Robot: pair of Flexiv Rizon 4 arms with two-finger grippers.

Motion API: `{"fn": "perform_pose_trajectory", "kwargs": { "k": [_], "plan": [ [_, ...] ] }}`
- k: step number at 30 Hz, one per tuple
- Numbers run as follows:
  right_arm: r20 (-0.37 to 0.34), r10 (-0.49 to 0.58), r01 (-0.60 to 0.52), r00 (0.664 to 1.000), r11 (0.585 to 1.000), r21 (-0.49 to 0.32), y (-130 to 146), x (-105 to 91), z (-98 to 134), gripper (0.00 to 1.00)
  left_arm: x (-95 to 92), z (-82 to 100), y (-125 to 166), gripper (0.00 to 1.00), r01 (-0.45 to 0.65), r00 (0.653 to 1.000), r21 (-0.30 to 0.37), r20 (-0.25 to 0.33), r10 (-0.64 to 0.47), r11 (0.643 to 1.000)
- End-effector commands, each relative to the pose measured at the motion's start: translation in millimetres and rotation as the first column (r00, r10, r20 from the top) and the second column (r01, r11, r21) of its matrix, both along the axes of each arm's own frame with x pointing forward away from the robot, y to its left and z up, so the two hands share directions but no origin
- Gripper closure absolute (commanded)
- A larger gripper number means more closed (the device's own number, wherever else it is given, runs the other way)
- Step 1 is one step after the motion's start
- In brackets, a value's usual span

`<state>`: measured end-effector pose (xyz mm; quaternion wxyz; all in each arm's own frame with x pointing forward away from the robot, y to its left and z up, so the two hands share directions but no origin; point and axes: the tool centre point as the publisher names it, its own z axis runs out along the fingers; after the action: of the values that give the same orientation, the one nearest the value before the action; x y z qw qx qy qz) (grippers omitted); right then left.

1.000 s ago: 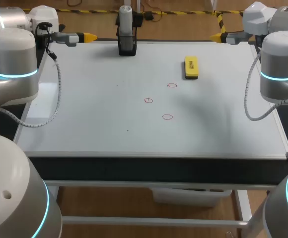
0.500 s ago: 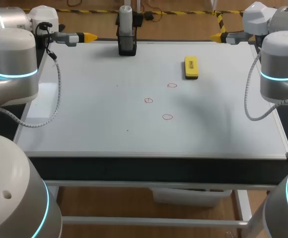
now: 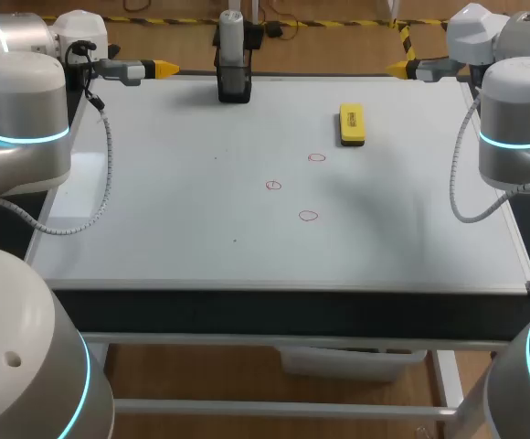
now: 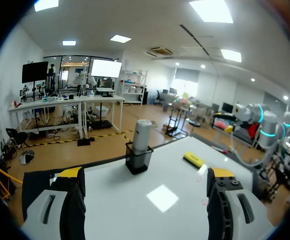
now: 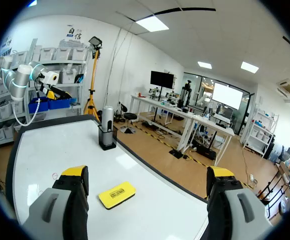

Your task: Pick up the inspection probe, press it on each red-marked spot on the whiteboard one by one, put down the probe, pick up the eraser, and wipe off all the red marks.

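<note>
One inspection probe (image 3: 232, 32) stands upright in one black holder (image 3: 234, 84) at the far edge of the whiteboard (image 3: 174, 210). Three red marks (image 3: 316, 157) (image 3: 273, 186) (image 3: 308, 216), all small circles, sit near the board's middle, well apart from the probe. One yellow eraser (image 3: 352, 123) lies flat just beyond them. The two grippers hang at the far corners. The left gripper (image 3: 163, 68) and the right gripper (image 3: 398, 68) are both spread wide and empty.
</note>
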<state>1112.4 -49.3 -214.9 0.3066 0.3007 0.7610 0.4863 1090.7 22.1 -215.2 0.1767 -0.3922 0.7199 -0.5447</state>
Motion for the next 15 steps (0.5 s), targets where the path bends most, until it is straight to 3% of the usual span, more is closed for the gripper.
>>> {"fn": "perform_pose_trajectory", "kwargs": {
  "k": [1,9,15],
  "plan": [
    [0.001,0.001,-0.001,1.000,1.000,0.001,-0.1,0.4,-0.4,0.00,0.3,-0.8,0.0,0.00,0.001,1.000,-0.002,0.002,-0.001,1.000],
    [0.001,0.001,-0.001,1.000,1.000,0.001,-0.1,0.4,-0.4,0.00,3.2,-1.7,-1.4,0.00,0.001,1.000,-0.002,0.005,-0.001,1.000],
    [0.001,0.001,-0.001,1.000,1.000,0.001,-0.1,0.4,-0.4,0.00,12.6,-4.7,-3.5,0.00,0.078,0.995,-0.013,0.060,-0.077,0.997]
  ]
}}
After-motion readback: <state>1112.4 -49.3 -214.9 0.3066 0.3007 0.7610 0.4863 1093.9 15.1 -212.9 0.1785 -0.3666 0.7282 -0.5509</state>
